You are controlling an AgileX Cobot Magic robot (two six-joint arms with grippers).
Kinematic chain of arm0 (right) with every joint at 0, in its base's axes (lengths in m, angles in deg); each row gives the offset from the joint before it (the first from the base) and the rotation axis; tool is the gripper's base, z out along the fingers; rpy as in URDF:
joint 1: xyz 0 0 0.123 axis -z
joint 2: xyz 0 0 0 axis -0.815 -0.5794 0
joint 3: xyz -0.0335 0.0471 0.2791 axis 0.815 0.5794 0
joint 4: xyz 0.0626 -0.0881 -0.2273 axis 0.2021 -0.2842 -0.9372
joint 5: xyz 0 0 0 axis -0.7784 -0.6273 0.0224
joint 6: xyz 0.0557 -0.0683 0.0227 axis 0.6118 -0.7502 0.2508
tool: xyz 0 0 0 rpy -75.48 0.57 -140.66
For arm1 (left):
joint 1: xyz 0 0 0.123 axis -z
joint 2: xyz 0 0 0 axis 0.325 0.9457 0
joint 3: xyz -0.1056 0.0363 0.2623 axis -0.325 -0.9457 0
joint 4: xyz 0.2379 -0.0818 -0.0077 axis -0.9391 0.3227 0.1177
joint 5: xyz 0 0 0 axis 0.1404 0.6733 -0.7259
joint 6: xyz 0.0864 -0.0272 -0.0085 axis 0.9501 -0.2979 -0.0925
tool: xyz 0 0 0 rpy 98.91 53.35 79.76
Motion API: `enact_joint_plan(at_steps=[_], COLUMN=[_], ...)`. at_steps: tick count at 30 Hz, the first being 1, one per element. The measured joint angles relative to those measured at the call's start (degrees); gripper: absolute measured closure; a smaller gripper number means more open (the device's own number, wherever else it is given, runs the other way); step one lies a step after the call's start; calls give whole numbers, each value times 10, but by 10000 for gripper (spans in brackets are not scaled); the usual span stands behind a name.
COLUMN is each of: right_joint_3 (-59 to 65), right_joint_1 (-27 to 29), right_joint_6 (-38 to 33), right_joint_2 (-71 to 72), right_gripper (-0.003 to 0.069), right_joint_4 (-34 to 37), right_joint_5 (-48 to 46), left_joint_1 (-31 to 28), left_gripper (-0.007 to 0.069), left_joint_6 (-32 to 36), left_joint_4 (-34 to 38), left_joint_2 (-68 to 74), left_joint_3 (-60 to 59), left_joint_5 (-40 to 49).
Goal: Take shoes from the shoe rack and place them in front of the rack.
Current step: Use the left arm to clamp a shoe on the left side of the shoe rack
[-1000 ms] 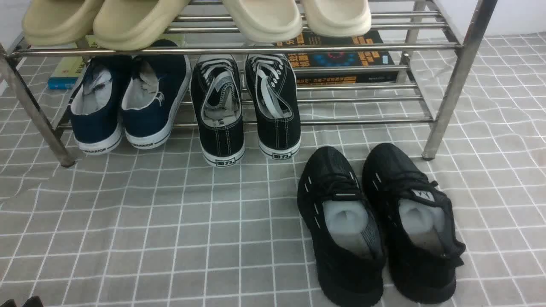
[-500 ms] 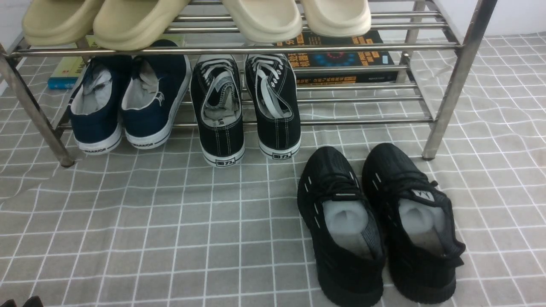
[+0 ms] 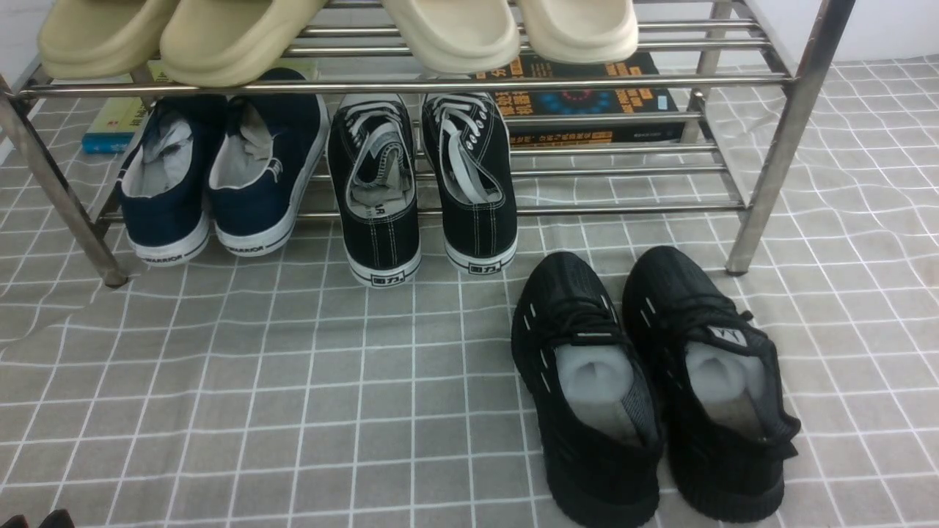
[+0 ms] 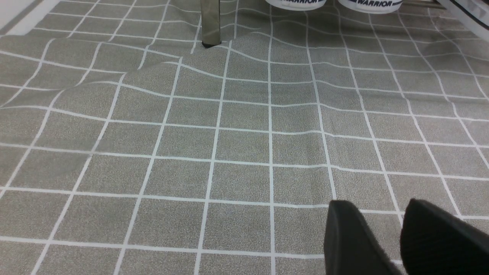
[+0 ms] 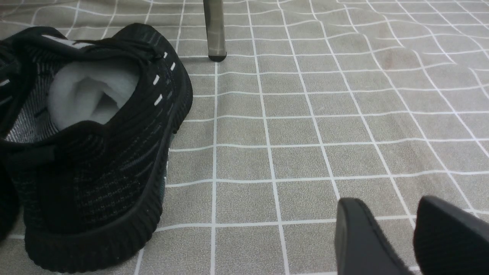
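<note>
The two navy shoes [image 3: 165, 187] [image 3: 268, 169] stand side by side at the left end of the shoe rack's [image 3: 411, 84] lower tier, heels toward me. Their white "WARRIOR" soles [image 4: 296, 4] show at the far edge of the left wrist view, beside a rack leg [image 4: 211, 23]. My left gripper [image 4: 378, 206] hovers open over bare cloth, well short of the shoes, with nothing between its fingers. Only its tips [image 3: 37, 519] show in the front view's bottom-left corner. My right gripper [image 5: 387, 204] is open and empty over the cloth, right of the black trainers.
Black lace-up sneakers [image 3: 422, 183] sit on the lower tier next to the navy pair. Two black knit trainers [image 3: 645, 381] stand on the grey checked cloth [image 3: 293, 381] before the rack's right half. Beige slippers [image 3: 235, 37] line the top tier. Books [image 3: 587, 103] lie behind.
</note>
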State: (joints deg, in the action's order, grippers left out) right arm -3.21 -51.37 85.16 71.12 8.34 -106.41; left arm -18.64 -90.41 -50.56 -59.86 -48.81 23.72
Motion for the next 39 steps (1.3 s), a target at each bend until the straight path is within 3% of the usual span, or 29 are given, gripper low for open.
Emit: enact_joint_plan(at_steps=[5,8,9,10,11,12,13,15,18,30,33,36,39], right_joint_3=[0,0,0,0,0,0,0,0,0,0,0,0,0], right_joint_1=[0,0,0,0,0,0,0,0,0,0,0,0,0], right_joint_6=[0,0,0,0,0,0,0,0,0,0,0,0,0], right_joint_2=[0,0,0,0,0,0,0,0,0,0,0,0,0], right_gripper=[420,420,420,420,420,420,420,420,420,420,420,420,420], right_joint_4=[0,0,0,0,0,0,0,0,0,0,0,0,0], right_joint_5=[0,0,0,0,0,0,0,0,0,0,0,0,0], left_joint_1=[0,0,0,0,0,0,0,0,0,0,0,0,0], left_gripper=[384,384,384,384,384,384,384,384,384,416,571,611,622], left_joint_6=[1,-34,-61,-144,-154,-244,-244,-352,-389,-392,-355,-348,-344], left_joint_4=[-5,15,36,125,125,209,218,303,331,338,297,255,173], left_joint_2=[0,0,0,0,0,0,0,0,0,0,10,55,194], left_joint_3=[0,-1,-1,-2,-2,-3,-3,-3,-3,-1,71,134,222], left_joint_5=[-1,-7,-13,-31,-31,-48,-50,-66,-89,-140,-42,19,102])
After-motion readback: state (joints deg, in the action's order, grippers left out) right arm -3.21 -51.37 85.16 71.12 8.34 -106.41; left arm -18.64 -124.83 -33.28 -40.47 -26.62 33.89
